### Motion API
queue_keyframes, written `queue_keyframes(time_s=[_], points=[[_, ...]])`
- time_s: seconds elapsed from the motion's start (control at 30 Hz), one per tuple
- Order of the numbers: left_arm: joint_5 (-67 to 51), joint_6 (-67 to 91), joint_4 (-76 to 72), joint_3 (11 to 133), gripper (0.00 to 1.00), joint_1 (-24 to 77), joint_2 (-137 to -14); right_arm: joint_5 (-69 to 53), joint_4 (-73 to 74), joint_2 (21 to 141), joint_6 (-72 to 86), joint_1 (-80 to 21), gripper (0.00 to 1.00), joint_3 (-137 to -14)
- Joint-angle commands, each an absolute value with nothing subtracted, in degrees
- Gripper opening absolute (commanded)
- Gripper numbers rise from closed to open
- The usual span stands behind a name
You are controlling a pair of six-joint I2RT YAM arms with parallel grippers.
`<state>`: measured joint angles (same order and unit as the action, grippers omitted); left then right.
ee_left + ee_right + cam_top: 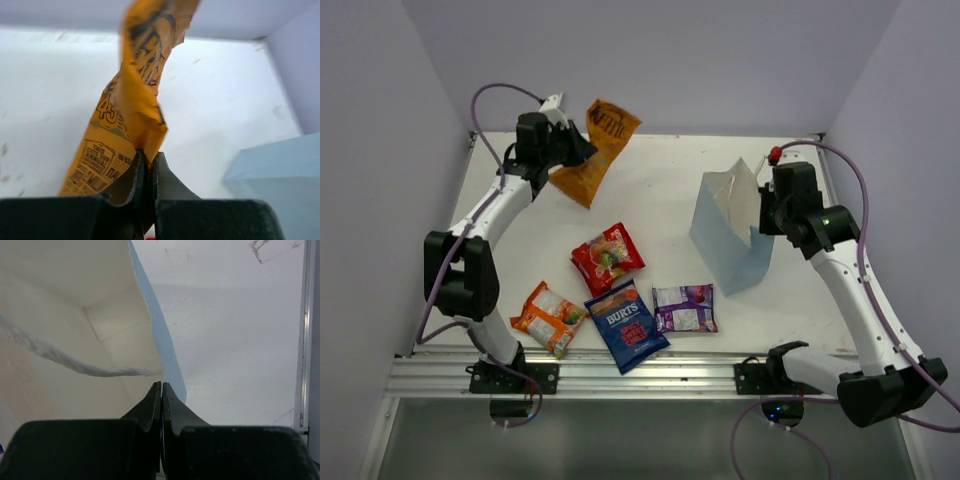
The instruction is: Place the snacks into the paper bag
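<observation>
My left gripper (582,152) is shut on the edge of the large orange Kettle bag (597,150) and holds it in the air at the back left; the bag also shows in the left wrist view (135,95). The light blue paper bag (728,238) stands open on the right. My right gripper (760,212) is shut on its rim (159,352), with the pale inside and a string handle (75,365) in view. The red packet (608,257), blue Burts bag (626,325), purple-white packet (684,308) and orange-white packet (550,317) lie on the table.
The white table (660,190) is walled in by grey panels at the back and sides. A metal rail (620,375) runs along the near edge by the arm bases. The paper bag's blue side also shows in the left wrist view (280,170).
</observation>
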<state>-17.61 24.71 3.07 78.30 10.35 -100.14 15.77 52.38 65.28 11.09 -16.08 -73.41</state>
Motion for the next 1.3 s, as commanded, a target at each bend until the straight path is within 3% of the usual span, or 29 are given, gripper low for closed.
queue_keyframes(time_s=[0.0, 0.3, 0.63, 1.27], points=[[-33.5, 33.0, -9.7, 90.1, 0.00, 13.2, -95.8, 10.2, 50.6, 65.0, 10.3, -16.1, 0.00, -73.5], [-41.7, 53.0, -27.5, 111.2, 0.00, 24.0, -104.8, 4.7, 49.6, 64.2, 10.3, -16.1, 0.00, -72.8], [-44.9, 66.2, -39.8, 118.3, 0.00, 33.2, -116.9, 5.4, 50.9, 61.9, 9.5, -16.1, 0.00, -72.3], [-52.2, 62.4, -40.0, 98.6, 0.00, 36.5, -108.5, 9.4, 52.6, 60.4, 9.1, -16.1, 0.00, -72.7]])
